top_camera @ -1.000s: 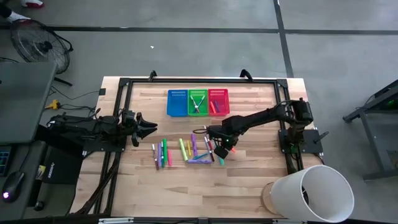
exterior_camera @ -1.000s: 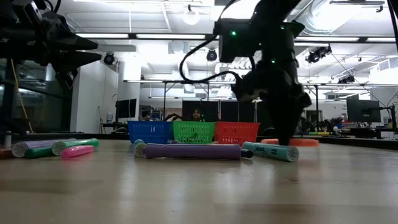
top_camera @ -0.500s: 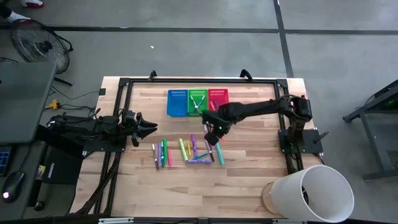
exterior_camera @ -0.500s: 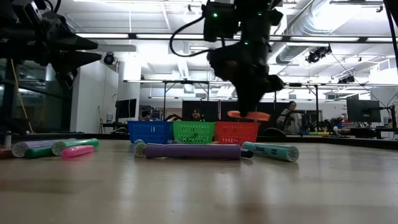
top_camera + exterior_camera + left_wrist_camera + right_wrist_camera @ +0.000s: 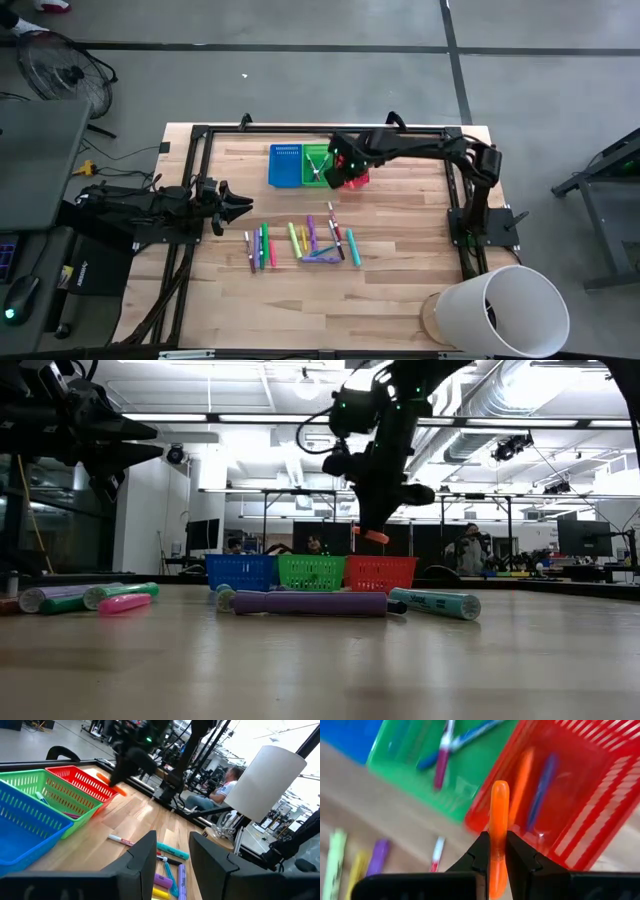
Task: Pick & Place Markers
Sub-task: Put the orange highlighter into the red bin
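A dozen or so markers (image 5: 300, 241) lie scattered on the wooden tabletop (image 5: 400, 290) at its middle, a loose row of green, pink, purple, yellow and teal sticks; in the low view the closest are a long purple one (image 5: 310, 603) and a teal one (image 5: 435, 603), with a green and pink pair off toward 9 o'clock. From the centre of the tabletop in the overhead view, the left pincer (image 5: 243, 206) hangs at 9 o'clock, raised off the wood and well apart from the scatter, its fingers spread with a clear gap between them, holding nothing. Beyond the scatter, toward 12 o'clock, the right pincer (image 5: 347, 176) hovers above the near edge of the red basket (image 5: 357, 181), its two fingers clamped on an orange marker (image 5: 498, 820) that juts out past the fingertips. Inside the red basket lie another orange stick (image 5: 521, 775) and a darker one beside it. Next to it sits the green basket (image 5: 316, 162), holding a few crossed markers, and then the blue basket (image 5: 284, 165), the three standing in a row touching side by side. Farther back in the low view, a person (image 5: 463, 550) sits in the room behind the tabletop.
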Controlling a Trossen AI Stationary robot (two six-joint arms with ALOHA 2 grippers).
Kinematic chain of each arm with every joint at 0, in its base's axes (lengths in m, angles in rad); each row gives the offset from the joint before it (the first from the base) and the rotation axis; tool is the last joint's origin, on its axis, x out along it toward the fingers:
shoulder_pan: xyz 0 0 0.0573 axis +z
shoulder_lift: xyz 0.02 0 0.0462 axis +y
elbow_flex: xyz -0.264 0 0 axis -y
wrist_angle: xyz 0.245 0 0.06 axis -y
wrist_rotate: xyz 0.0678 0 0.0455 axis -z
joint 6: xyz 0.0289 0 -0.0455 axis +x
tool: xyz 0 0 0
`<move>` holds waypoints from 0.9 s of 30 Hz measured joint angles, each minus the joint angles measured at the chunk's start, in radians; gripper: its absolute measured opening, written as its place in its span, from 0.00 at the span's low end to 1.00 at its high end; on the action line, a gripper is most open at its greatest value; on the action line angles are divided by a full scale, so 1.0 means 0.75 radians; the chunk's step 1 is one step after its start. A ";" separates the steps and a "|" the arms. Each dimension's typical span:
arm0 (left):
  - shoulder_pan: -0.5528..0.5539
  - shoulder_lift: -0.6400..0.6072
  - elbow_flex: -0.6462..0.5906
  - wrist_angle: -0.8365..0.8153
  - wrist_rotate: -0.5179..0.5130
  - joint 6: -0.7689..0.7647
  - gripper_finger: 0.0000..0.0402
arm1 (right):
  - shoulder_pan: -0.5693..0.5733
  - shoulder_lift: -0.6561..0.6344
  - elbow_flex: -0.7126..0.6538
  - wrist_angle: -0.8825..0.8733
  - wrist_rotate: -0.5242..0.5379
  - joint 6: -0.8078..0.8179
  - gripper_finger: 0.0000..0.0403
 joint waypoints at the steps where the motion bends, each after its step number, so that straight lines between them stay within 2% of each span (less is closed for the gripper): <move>1: 0.000 0.000 0.000 0.000 0.000 0.000 0.29 | -0.022 0.000 0.000 0.011 0.001 0.001 0.07; 11: 0.000 0.000 0.000 0.000 0.000 -0.001 0.29 | -0.167 -0.001 0.000 0.057 0.004 -0.023 0.07; 17: 0.000 0.000 0.000 0.005 -0.001 0.000 0.29 | -0.177 -0.003 -0.065 0.109 -0.005 -0.006 0.08; 24: 0.000 0.000 -0.002 0.038 -0.086 0.000 0.29 | -0.172 -0.003 -0.182 0.181 -0.030 0.000 0.09; 27: 0.000 0.000 -0.002 0.021 -0.084 0.000 0.29 | -0.168 -0.003 -0.190 0.191 -0.031 0.000 0.12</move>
